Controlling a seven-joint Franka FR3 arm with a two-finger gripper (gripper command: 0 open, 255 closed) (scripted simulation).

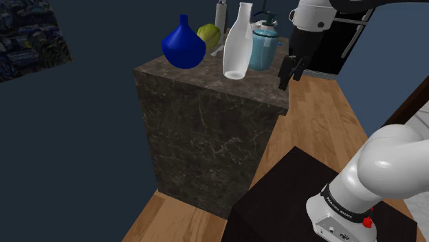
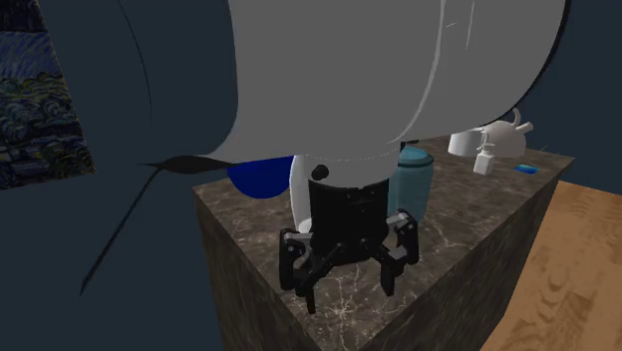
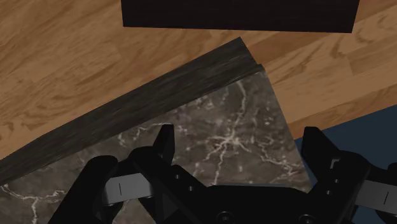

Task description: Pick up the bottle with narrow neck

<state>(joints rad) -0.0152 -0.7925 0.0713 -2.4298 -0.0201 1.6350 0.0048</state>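
Four items stand ahead of an empty gripper

From the shoulder view's left, the dark marble table (image 1: 206, 124) carries a deep-blue round-bellied vase (image 1: 183, 45), a yellow-green rounded object (image 1: 209, 34), the tall white bottle with narrow neck (image 1: 236, 48) and a translucent blue lidded jar (image 1: 262, 49). The all-black gripper (image 1: 289, 71) hangs just right of them over the table's corner, fingers spread, holding nothing. Approach is the step in hand, I judge; next it must swing left and straddle the white bottle's body.
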